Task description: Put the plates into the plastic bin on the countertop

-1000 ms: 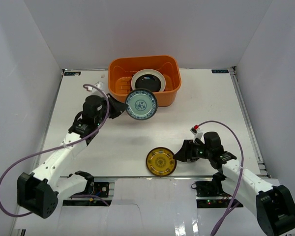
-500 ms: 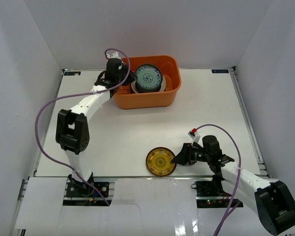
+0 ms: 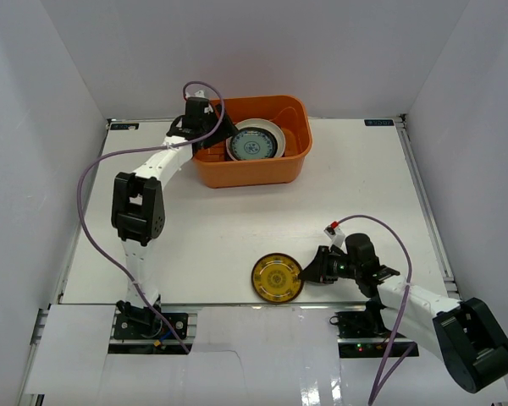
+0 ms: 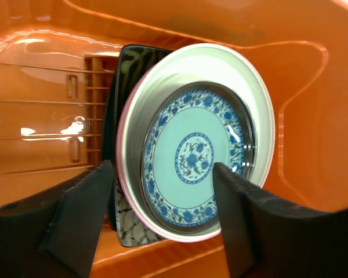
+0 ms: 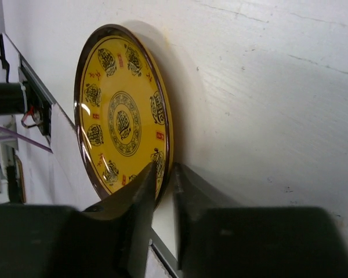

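The orange plastic bin (image 3: 250,173) (image 4: 40,69) stands at the back of the countertop (image 3: 220,228). Inside it lies a stack of plates. The blue-patterned plate (image 3: 255,145) (image 4: 191,156) is on top, resting in a glossy black one inside a cream dish (image 4: 220,63) with a pink rim. A dark patterned plate (image 4: 123,215) lies underneath. My left gripper (image 3: 223,135) (image 4: 162,167) hangs open over the stack's left edge, holding nothing. The yellow-gold plate (image 3: 277,278) (image 5: 122,116) lies near the front edge. My right gripper (image 3: 303,275) (image 5: 163,168) is shut on its right rim.
White walls enclose the table on three sides. Metal rails (image 3: 423,203) run along its right and left edges. The table's near edge (image 3: 237,304) is just in front of the yellow-gold plate. Purple cables loop from both arms.
My left arm carried the blue-patterned plate from in front of the bin into it, opened, and left it on the stack. My right gripper's jaws closed onto the yellow-gold plate's rim.
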